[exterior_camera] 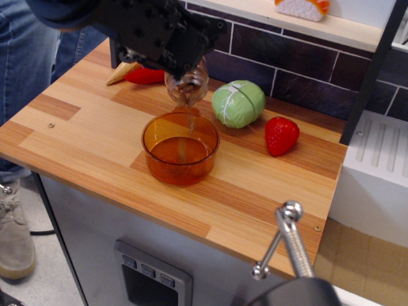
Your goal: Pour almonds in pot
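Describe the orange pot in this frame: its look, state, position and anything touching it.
The pot is round, translucent orange plastic, with a small flat handle at its far rim. It stands upright on the wooden counter, open-topped. No almonds are clearly visible inside. A clear jar, held tilted mouth-down by the gripper, hangs just above its far edge without touching. A green cabbage toy sits behind-right, apart.

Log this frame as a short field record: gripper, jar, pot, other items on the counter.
gripper: gripper holds the jar; jaws closed around its body
jar: clear jar tipped mouth-down above the pot's far rim
almonds: almonds falling from the jar's mouth into the pot
pot: orange pot upright on the wooden counter; any contents unclear
other items: green cabbage toy, red strawberry toy, both right of the pot
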`<state>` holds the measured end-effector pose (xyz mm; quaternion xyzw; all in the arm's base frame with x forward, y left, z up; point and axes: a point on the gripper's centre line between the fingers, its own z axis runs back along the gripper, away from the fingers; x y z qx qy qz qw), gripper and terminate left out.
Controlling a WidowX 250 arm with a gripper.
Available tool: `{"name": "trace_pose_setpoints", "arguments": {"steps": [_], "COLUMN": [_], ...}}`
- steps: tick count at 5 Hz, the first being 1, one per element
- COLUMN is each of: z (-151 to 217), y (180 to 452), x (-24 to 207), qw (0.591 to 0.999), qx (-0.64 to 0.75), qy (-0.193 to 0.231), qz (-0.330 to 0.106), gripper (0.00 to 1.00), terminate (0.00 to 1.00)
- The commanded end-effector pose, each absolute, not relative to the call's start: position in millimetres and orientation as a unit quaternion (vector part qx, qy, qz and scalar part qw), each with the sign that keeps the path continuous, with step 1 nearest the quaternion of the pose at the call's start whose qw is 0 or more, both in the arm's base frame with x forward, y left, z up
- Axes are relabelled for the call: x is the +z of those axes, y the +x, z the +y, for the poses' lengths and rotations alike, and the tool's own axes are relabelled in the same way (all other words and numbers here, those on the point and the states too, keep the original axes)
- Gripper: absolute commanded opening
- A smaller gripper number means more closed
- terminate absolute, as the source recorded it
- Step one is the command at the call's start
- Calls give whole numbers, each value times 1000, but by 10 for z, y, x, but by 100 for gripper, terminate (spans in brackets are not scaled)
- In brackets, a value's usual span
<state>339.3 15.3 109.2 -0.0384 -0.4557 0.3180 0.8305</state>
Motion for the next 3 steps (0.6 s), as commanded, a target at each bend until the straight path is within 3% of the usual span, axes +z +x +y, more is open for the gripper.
{"name": "trace_pose_setpoints", "arguments": {"steps": [1, 3], "z": [220, 223], "y": [3385, 3428], "x": [1128, 1146], "qw": [822, 827], "qx": [310, 309], "qy": [-54, -47], "qz": [-475, -468], "gripper": [0, 0], "terminate": [0, 0]}}
